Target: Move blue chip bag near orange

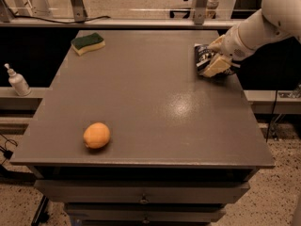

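- The robot's gripper (211, 58) is at the blue chip bag (202, 54), on the far right part of a grey table (155, 102), close to its right edge.
- The gripper's tan parts lie against the crinkled bag, one along its near side and one at its far side; whether it is closed on the bag or merely set about it cannot be told.
- The white arm (263, 25) reaches in from the upper right, sloping down to the bag.
- The bag rests on the tabletop, its white lettering facing up.
- The orange (97, 135) sits at the near left of the table, just inside the front edge and well apart from the bag.
- A green-and-yellow sponge (88, 43) lies at the far left corner.
- A small white pump bottle (19, 81) stands on a ledge left of the table.
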Motion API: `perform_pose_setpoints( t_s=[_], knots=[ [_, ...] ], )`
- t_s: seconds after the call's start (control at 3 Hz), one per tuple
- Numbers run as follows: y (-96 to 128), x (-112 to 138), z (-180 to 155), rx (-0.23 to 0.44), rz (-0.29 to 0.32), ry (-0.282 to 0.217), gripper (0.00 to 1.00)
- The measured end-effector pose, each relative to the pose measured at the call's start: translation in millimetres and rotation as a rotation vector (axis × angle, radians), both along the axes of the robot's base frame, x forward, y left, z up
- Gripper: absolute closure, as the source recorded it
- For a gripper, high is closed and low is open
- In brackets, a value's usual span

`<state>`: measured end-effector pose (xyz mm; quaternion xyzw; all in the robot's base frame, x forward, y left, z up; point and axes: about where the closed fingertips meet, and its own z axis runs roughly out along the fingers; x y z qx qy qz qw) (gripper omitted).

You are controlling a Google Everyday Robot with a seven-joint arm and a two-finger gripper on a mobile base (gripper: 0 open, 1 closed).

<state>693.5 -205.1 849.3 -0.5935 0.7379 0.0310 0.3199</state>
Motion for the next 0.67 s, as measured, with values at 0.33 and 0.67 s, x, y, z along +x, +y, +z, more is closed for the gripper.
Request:
perform_pose_setpoints(
  t_s=[0.33, 0.67],
  knots=[
    [1, 7, 10, 0.007, 0.007, -0.015, 0.65],
    [10, 3, 30, 0.031, 0.009, -0.012, 0.88]
  ],
)
